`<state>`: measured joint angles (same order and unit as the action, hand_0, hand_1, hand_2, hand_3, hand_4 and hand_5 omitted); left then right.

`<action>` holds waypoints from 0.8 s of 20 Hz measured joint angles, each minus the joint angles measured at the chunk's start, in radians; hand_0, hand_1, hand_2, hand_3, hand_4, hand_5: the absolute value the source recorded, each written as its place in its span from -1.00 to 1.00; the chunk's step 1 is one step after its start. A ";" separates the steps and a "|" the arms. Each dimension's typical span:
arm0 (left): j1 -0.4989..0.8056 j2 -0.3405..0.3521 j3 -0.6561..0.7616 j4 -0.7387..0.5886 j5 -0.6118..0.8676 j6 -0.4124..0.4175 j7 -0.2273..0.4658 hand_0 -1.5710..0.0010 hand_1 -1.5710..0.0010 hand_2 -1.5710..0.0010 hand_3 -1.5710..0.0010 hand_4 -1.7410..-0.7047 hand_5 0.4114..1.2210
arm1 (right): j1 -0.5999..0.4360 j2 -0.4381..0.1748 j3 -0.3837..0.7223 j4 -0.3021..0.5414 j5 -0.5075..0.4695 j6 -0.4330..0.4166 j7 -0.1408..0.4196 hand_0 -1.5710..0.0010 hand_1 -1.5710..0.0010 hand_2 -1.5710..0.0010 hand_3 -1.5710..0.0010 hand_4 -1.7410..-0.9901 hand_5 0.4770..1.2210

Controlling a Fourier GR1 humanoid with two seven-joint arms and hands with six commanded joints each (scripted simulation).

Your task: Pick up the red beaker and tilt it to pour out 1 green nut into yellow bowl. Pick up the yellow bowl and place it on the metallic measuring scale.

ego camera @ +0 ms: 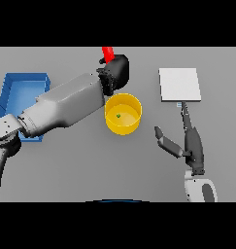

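1. Left hand (115, 71) is curled round the red beaker (108, 53) near the bench's (71, 165) far edge, just beyond the yellow bowl (123, 114); the beaker sticks up past the fingers, tilted slightly.
2. One green nut (118, 115) already lies inside the bowl, so the pour looks done.
3. Right hand (187, 141) rests with fingers straight and thumb spread, holding nothing, to the bowl's right and toward the near edge, pointing at the far edge.
4. Metallic measuring scale (180, 84) sits beyond that hand's fingertips, right of the bowl.
5. Bowl lies left of the right hand, which is free to lift it and nearer the scale.
6. Blue tray (10, 92) occupies the far left corner.
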<state>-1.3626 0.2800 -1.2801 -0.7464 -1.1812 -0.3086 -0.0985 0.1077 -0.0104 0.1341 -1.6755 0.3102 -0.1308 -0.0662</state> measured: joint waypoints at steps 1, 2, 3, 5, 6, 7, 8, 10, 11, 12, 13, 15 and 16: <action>-0.022 0.008 0.016 0.003 0.018 -0.002 -0.012 -1.00 -1.00 -1.00 -1.00 -0.98 1.00 | 0.006 -0.004 -0.005 -0.005 -0.013 0.007 -0.017 1.00 1.00 1.00 1.00 0.42 -0.69; -0.053 0.023 0.031 0.022 0.028 0.021 -0.023 -1.00 -1.00 -1.00 -0.90 -0.97 1.00 | 0.001 -0.007 -0.006 -0.010 -0.006 0.000 -0.023 1.00 1.00 1.00 1.00 0.43 -0.69; -0.083 0.036 0.049 0.037 0.039 0.035 -0.026 -1.00 -1.00 -0.78 -0.92 -0.87 1.00 | 0.011 -0.010 -0.005 -0.017 -0.007 0.003 -0.034 1.00 1.00 1.00 1.00 0.44 -0.69; -0.141 0.068 0.090 0.064 0.066 0.055 -0.026 -1.00 -1.00 -0.86 -0.33 -0.92 1.00 | 0.003 -0.003 -0.001 -0.010 -0.003 -0.001 -0.026 1.00 1.00 1.00 1.00 0.48 -0.68; -0.165 0.089 0.114 0.086 0.087 0.069 -0.032 -1.00 -1.00 -0.89 -0.46 -0.92 1.00 | 0.011 0.004 0.003 -0.010 -0.011 0.003 -0.037 1.00 1.00 1.00 1.00 0.49 -0.68; -0.194 0.100 0.138 0.101 0.109 0.076 -0.041 -1.00 -1.00 -0.91 -0.57 -0.93 1.00 | 0.000 0.012 0.002 -0.003 -0.022 0.008 -0.026 1.00 1.00 1.00 1.00 0.49 -0.69; -0.220 0.112 0.165 0.127 0.130 0.069 -0.020 -1.00 -1.00 -0.93 -0.65 -0.94 1.00 | 0.004 0.010 0.004 -0.009 -0.023 0.012 -0.036 1.00 1.00 1.00 1.00 0.49 -0.69; -0.254 0.120 0.232 0.212 0.190 0.078 0.010 -1.00 -1.00 -0.95 -0.78 -0.96 1.00 | -0.008 0.010 -0.011 0.000 -0.062 0.031 -0.025 1.00 1.00 1.00 1.00 0.46 -0.68; -0.262 0.135 0.280 0.247 0.239 0.074 0.019 -1.00 -1.00 -0.96 -0.76 -0.97 1.00 | -0.008 0.009 -0.008 -0.011 -0.062 0.032 -0.036 1.00 1.00 1.00 1.00 0.44 -0.68; -0.253 0.150 0.336 0.286 0.294 0.080 0.057 -1.00 -1.00 -0.97 -0.76 -0.97 1.00 | -0.001 0.004 -0.011 0.002 -0.067 0.039 -0.039 1.00 1.00 1.00 1.00 0.44 -0.69; -0.237 0.169 0.396 0.318 0.356 0.092 0.092 -1.00 -1.00 -0.98 -0.74 -0.98 1.00 | -0.013 0.007 -0.009 0.004 -0.068 0.040 -0.030 1.00 1.00 1.00 1.00 0.42 -0.69; -0.224 0.206 0.506 0.393 0.469 0.121 0.156 -1.00 -1.00 -0.98 -0.74 -0.99 1.00 | -0.021 -0.002 -0.018 0.002 -0.078 0.044 -0.034 1.00 1.00 1.00 1.00 0.38 -0.69; -0.204 0.233 0.558 0.412 0.531 0.147 0.155 -1.00 -1.00 -0.99 -0.76 -0.99 1.00 | -0.017 -0.004 -0.021 0.008 -0.087 0.051 -0.040 1.00 1.00 1.00 1.00 0.38 -0.70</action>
<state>-1.5668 0.5135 -0.7223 -0.3345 -0.6504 -0.1618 0.0563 0.0903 -0.0146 0.1127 -1.6673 0.2229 -0.0803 -0.1062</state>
